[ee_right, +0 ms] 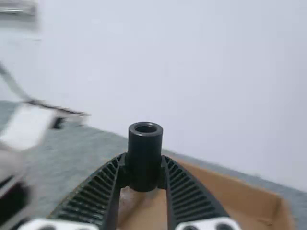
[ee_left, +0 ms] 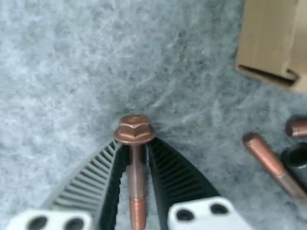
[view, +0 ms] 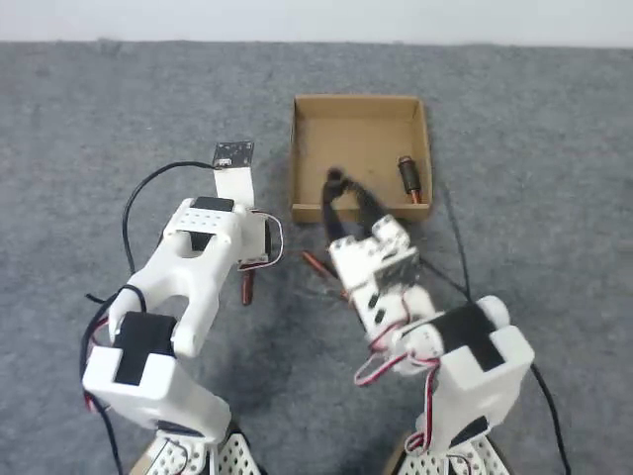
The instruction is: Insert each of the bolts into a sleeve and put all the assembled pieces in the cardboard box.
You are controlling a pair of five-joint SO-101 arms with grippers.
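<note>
Grippers both loaded, one part apiece.
The left gripper [ee_left: 134, 146] is clamped on a copper bolt [ee_left: 135, 182], gripping the shank just under the flanged hex head. The right gripper [ee_right: 144, 164] pinches a black sleeve [ee_right: 145, 148] around its lower half, open bore facing away from the wrist, above the near part of the cardboard box [view: 296, 158]. Both parts look small, rigid and smooth, so they may twist unless gripped square across the round body. One assembled piece [view: 409, 178] lies in the box, and a spare bolt [ee_left: 271, 163] rests on the grey carpet [ee_left: 72, 72].
</note>
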